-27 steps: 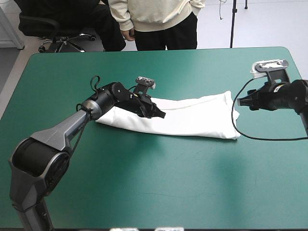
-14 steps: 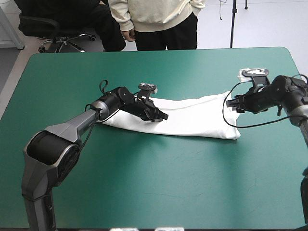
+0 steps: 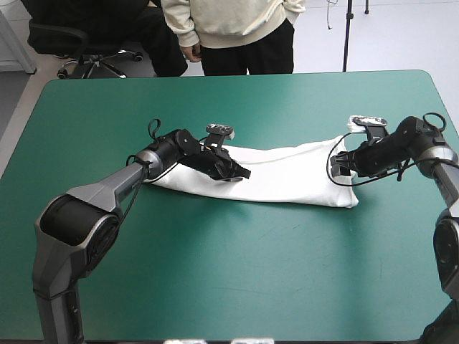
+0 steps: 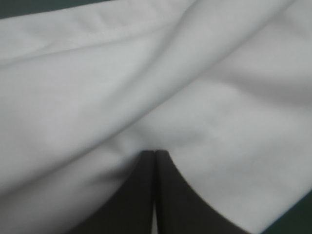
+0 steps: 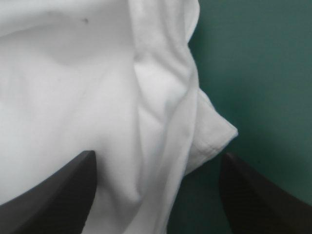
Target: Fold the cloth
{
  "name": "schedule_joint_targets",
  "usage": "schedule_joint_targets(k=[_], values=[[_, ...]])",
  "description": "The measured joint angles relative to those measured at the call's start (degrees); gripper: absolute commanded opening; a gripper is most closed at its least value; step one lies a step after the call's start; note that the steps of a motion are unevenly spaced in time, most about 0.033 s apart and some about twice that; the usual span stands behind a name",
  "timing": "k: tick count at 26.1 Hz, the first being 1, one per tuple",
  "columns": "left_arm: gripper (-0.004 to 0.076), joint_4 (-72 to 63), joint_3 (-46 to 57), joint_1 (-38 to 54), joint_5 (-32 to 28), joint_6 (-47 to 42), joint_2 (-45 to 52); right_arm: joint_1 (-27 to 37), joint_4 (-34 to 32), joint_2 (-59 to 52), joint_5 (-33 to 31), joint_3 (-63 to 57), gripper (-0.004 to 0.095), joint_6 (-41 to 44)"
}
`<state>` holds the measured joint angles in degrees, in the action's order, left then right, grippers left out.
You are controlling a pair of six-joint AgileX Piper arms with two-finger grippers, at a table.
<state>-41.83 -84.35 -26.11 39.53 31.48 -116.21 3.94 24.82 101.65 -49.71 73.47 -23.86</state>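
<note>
- At table centre, on the teal-green cover (image 3: 237,272): T-shirt (image 3: 287,175) lies as a long folded band running 9 o'clock to 3 o'clock.
- left gripper (image 3: 235,172) sits on the band's 9 o'clock half. Its black fingers (image 4: 170,195) are all but closed, and creases converge at the tips, so it looks pressed on a cloth layer.
- right gripper (image 3: 338,166) is at the band's 3 o'clock end, fingers spread wide with the stacked end layers between them. Nothing is gripped.
- loose corner (image 5: 219,134) sticks out of the stack onto the cover, just short of one right finger.
- Judged step: right side about to clamp the end for the next fold.
- Risk: clamp catches only the top layers, so the lower layers stay down and the band opens up on the lift.
- Risk: the loose corner gets missed, droops, and the fold edge comes out uneven.
- Risk: the left pinch is thin, so any pull toward 3 o'clock could slip it free or drag the whole band.
- Risk: fingers coming in too low snag the cover, not the cloth.
</note>
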Motion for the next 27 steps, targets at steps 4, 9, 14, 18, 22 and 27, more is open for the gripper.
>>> schedule_joint_targets(k=[4,9,14,18,22,27], values=[[-0.0017,0.00,0.00,0.00,0.00,0.00,0.00,0.00,-0.57,3.04,0.83,0.00,0.0649,-0.09],[-0.0017,0.00,0.00,0.00,0.00,0.00,-0.05,0.12,-0.41,3.75,1.13,0.44,0.0345,-1.05],[-0.0017,0.00,0.00,0.00,0.00,0.00,-0.05,0.36,4.41,4.93,-0.37,0.57,-0.0012,-6.90],[-0.0017,0.00,0.00,0.00,-0.17,0.00,-0.05,0.42,8.07,5.17,-2.39,0.57,-0.0017,-13.07],[-0.0017,0.47,-0.19,0.00,-0.67,0.00,0.06,0.42,9.72,3.96,-3.56,1.18,-0.0017,-14.74],[-0.0017,12.23,-2.61,0.00,-0.46,-2.84,5.75,0.20,13.95,-1.05,-7.18,5.43,-0.0011,-15.42]])
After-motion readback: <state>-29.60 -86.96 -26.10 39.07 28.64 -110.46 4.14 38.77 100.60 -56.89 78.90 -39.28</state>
